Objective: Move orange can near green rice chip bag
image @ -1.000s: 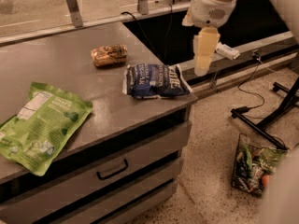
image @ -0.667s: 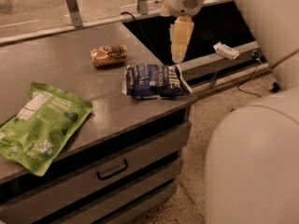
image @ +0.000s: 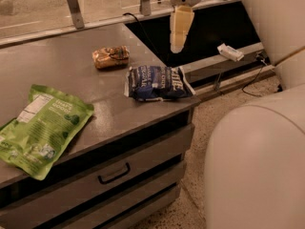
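Note:
The orange can [image: 110, 57] lies on its side on the grey counter [image: 71, 75], toward the back. The green rice chip bag [image: 40, 128] lies flat at the counter's front left, well apart from the can. My gripper [image: 177, 46] hangs pointing down above the counter's right edge, right of the can and just behind the dark blue chip bag [image: 157, 82]. It holds nothing that I can see.
My arm's large white body [image: 257, 161] fills the right side. The counter has drawers with a dark handle [image: 114, 173]. Behind it are a dark recess, two metal posts [image: 72, 6], a cable and a small white object [image: 230, 52] on a ledge.
My gripper has moved left, from beyond the counter's right edge to above that edge. My arm has swung into the right foreground. The can and bags have not moved.

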{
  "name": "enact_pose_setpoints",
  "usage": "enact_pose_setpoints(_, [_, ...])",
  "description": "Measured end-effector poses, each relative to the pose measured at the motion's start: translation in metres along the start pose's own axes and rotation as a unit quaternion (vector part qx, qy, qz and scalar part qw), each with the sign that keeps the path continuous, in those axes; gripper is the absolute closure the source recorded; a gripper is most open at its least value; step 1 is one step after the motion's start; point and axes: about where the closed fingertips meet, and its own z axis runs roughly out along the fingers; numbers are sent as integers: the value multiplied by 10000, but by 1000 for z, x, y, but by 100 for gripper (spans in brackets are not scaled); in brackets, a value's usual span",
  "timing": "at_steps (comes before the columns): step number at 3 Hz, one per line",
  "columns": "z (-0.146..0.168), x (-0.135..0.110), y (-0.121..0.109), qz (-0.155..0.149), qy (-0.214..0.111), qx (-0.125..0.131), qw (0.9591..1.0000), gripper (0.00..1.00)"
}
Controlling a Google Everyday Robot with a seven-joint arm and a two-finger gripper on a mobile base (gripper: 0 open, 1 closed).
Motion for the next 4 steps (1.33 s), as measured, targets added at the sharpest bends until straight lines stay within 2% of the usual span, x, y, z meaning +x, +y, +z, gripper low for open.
enact_pose_setpoints(1, [10, -18, -13, 16, -380, 176, 9991, 0])
enact_pose_setpoints(2, [33, -53, -33, 46, -930, 261, 9953, 0])
enact_pose_setpoints(3, [58, -88, -46, 142, -1496, 127, 9886, 0])
enact_pose_setpoints(4, [80, -115, -49, 198, -1904, -50, 9815, 0])
